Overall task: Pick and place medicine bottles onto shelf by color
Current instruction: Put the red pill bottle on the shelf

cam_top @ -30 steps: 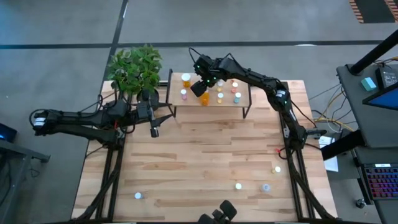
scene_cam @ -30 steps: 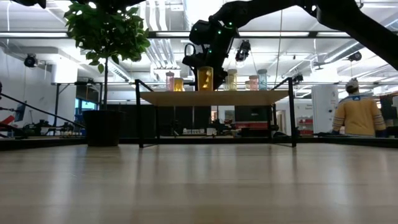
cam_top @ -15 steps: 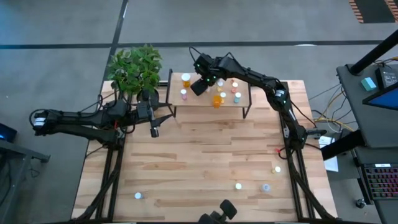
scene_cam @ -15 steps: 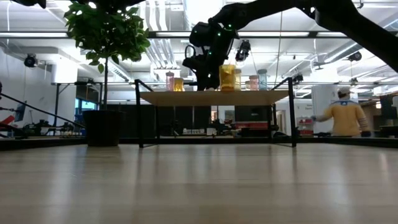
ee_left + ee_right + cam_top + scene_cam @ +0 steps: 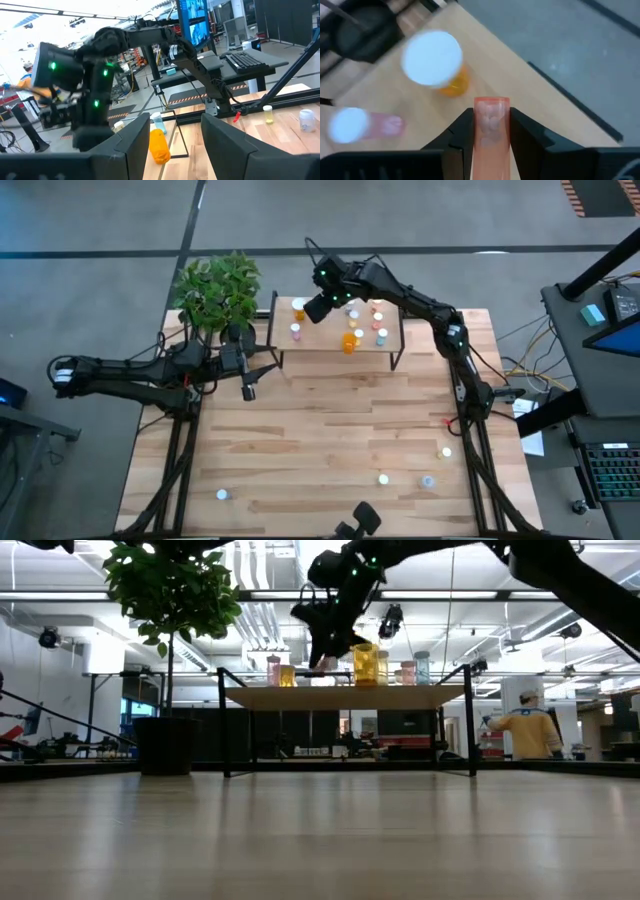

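Table [image 5: 330, 440]: large wooden top filling the centre of the high view; both arms reach over it.
Plant [image 5: 218, 288]: potted, leafy, at the upper left corner of the table, just left of the shelf.
Shelf [image 5: 385, 345]: small wooden top on thin black legs, at the upper centre of the high view; several medicine bottles stand on it.
Left gripper [image 5: 250, 387]: waits at the left of the table below the plant; fingers stand apart in the left wrist view, nothing between them.
Right gripper [image 5: 316, 307]: over the left part of the shelf top, raised above it in the low view; fingers clamped on a pink bottle [image 5: 491, 131].
Large orange bottle [image 5: 366, 664]: upright on the shelf, right of the right gripper in the low view.
Orange bottle, white cap [image 5: 436, 64]: on the shelf top just beyond the held bottle.
Second pink bottle [image 5: 364, 125]: beside it; appears upright, view blurred.
Loose bottles: three near the lower right of the table [image 5: 383, 479], one at the lower left [image 5: 221, 494].
Person [image 5: 525, 730]: yellow top, far right of the low view, beyond the table.
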Tool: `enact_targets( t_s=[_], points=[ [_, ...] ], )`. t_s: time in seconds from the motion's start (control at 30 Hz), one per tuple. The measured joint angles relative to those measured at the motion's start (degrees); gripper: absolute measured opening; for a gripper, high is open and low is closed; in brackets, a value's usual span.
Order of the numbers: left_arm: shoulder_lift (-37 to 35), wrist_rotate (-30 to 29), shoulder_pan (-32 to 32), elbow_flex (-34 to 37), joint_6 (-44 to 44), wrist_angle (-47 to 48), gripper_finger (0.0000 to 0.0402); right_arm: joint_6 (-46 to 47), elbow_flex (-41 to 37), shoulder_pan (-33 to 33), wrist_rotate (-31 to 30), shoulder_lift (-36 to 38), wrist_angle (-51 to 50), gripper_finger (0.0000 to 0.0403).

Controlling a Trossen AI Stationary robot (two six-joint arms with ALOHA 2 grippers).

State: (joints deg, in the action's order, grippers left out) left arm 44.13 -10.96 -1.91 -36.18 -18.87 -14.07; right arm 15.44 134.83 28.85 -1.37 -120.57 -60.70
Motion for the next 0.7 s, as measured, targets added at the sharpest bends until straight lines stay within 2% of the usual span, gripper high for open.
enact_targets(
  t_s=[0.23,0.4,0.47,0.6,0.7],
  points=[
    [0.1,0.0,0.0,0.0,-2.8,-0.6,0.0162,-2.6,0.0,-2.4,1.3,6.3,-1.0,0.0093],
    [1.9,0.0,0.0,-0.1,-9.2,-2.8,0.0162,-1.2,0.0,-5.6,10.8,11.8,-2.7,0.0088],
    [3.5,0.0,0.1,-0.1,-12.8,-4.0,0.0162,0.7,-0.3,-8.0,12.3,13.4,-3.3,0.0087],
    [7.4,-0.1,1.4,-0.1,-19.0,-6.6,0.0168,3.5,-2.6,-14.2,11.7,15.4,-4.0,0.0087],
    [10.2,-1.7,3.6,-0.3,-23.5,-10.4,0.0191,5.6,-7.0,-19.5,5.2,16.9,-2.9,0.0086]
  ],
)
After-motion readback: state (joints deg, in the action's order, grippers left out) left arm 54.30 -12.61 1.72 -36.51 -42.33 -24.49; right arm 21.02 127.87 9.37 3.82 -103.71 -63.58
